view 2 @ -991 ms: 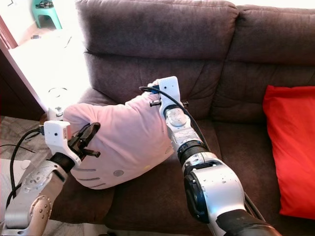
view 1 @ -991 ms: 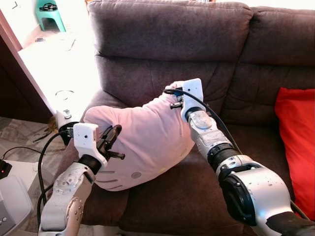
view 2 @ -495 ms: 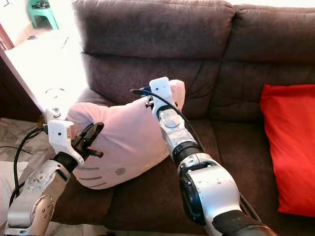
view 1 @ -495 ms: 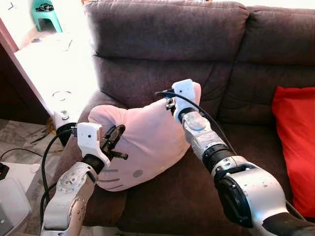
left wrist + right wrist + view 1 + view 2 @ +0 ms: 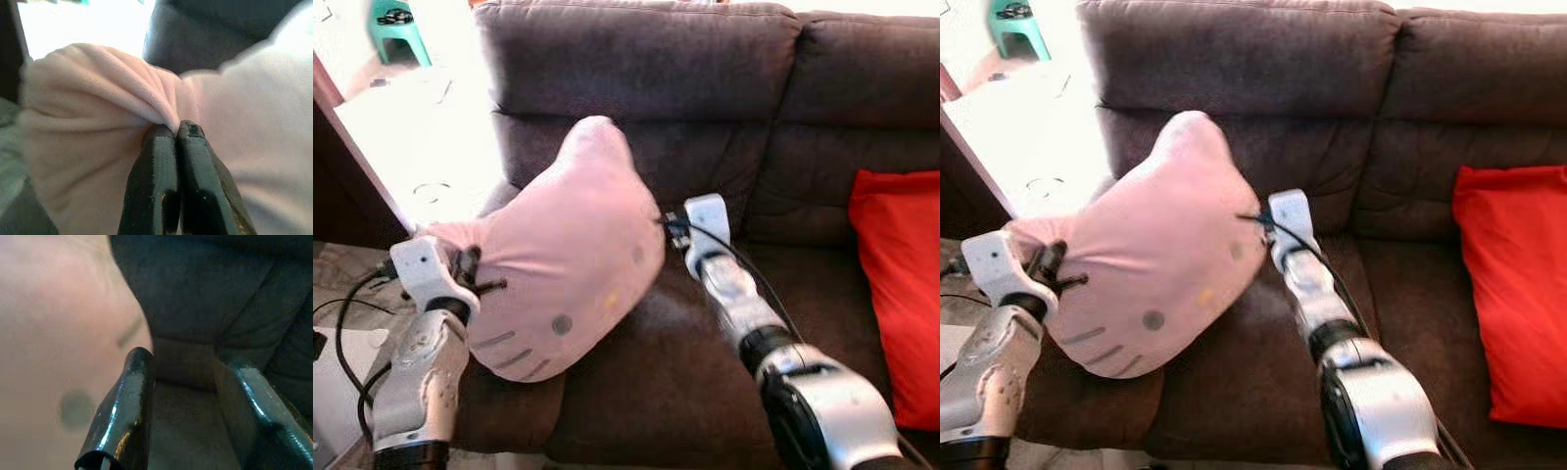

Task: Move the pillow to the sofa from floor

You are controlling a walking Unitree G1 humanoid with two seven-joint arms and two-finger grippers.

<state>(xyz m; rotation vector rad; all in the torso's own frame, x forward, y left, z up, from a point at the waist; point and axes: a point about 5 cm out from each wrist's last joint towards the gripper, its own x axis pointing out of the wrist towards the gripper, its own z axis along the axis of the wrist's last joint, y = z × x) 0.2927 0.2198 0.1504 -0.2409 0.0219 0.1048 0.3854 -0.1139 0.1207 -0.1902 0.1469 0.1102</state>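
The pink pillow, with small face marks on it, stands tilted up on the left seat of the brown sofa, its top leaning toward the backrest. My left gripper is shut on a bunched corner of the pillow, at the pillow's left side above the sofa arm. Just right of the pillow, low over the seat, my right gripper is open. One of its fingers lies beside the pillow's edge, and the gap between them holds nothing.
A red cushion leans at the right end of the sofa. Left of the sofa is a sunlit floor with a teal stool far back. Cables hang by my left arm. The middle seat is bare.
My right gripper let go of the pillow's top and dropped to the seat. The pillow swung up, standing taller. My left gripper shifted left, still pinching the corner.
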